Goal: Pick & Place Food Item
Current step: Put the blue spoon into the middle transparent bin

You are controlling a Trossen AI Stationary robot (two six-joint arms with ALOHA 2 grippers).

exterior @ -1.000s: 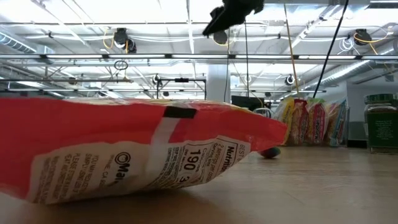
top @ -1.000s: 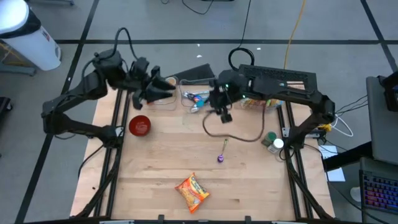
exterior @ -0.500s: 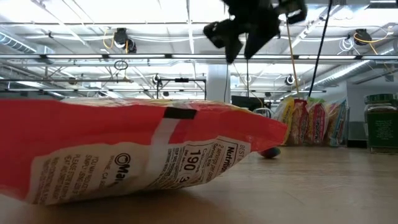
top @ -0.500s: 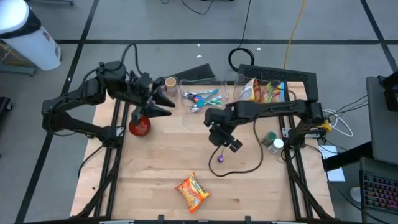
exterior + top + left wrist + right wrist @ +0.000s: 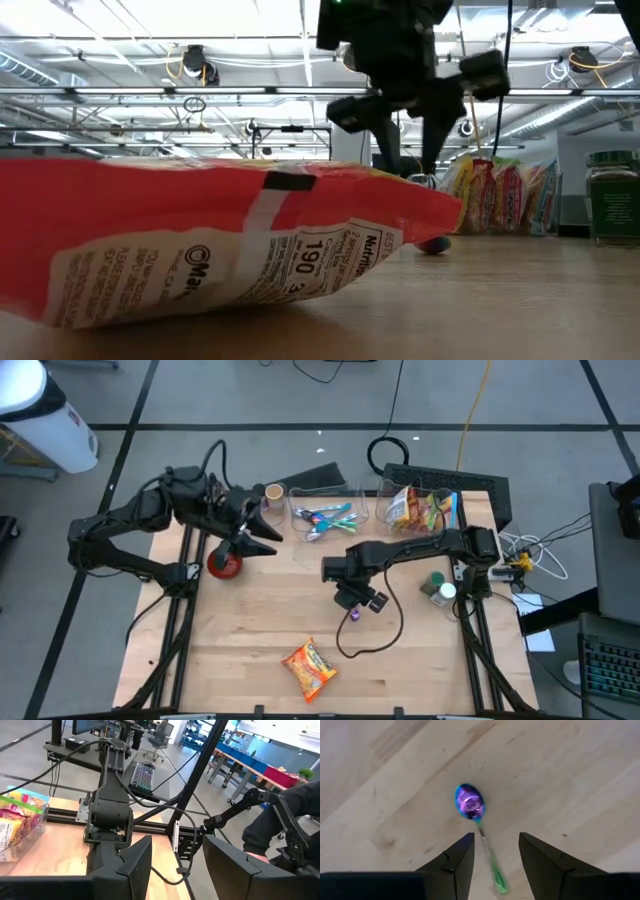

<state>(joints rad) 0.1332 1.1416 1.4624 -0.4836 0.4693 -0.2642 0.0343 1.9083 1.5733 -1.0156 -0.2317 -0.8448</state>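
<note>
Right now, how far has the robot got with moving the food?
Nothing looks moved yet: the orange snack packet lies alone near the table's front edge. The right gripper, jaws open, hangs over a purple spoon; the left gripper waits above the red bowl. Picking and placing remain.

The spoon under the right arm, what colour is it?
Spoon: shiny purple-blue bowl, green handle; clearest in the right wrist view.

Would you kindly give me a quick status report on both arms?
Right gripper above the spoon, jaws open, straddling its handle. Left gripper waits open over the red bowl. Snack packet untouched. Nothing in the way.
</note>
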